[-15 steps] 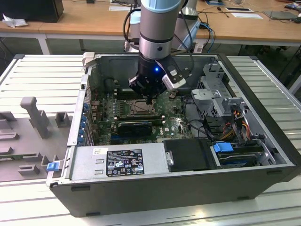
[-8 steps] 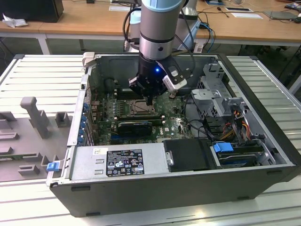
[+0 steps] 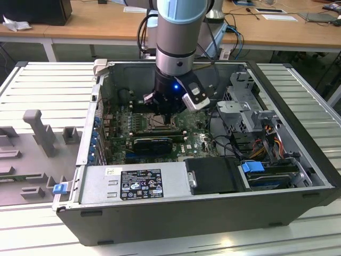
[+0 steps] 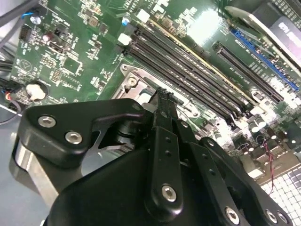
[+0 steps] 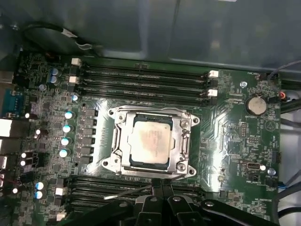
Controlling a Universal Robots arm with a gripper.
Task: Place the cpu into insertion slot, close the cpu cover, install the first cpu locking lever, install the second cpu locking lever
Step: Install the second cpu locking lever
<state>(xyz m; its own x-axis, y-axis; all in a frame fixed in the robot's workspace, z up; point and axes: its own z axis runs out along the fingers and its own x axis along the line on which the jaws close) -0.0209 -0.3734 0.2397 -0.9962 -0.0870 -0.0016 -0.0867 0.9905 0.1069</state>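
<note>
In the first wrist view the cpu (image 5: 149, 141), a pale silver square, lies in the insertion slot (image 5: 109, 162). The cpu cover (image 5: 182, 147), a silver frame plate, lies flat around it. My gripper (image 5: 160, 187) sits at one edge of the slot with its two black fingers pressed together. A thin silver locking lever (image 5: 127, 194) runs from the fingertips out across the memory slots. The second wrist view has the gripper (image 4: 162, 94) shut just over a corner of the insertion slot (image 4: 131, 79). In the exterior view the gripper (image 3: 166, 114) hangs low inside the computer case over the insertion slot (image 3: 152, 124).
Long black memory slots (image 5: 141, 77) flank the socket on two sides. A coin battery (image 5: 256, 105) and a row of capacitors (image 5: 67, 128) stand nearby. The case walls (image 3: 85, 149), a black shroud (image 3: 213, 176), a drive cage (image 3: 242, 106) and cables (image 3: 266, 144) surround the board.
</note>
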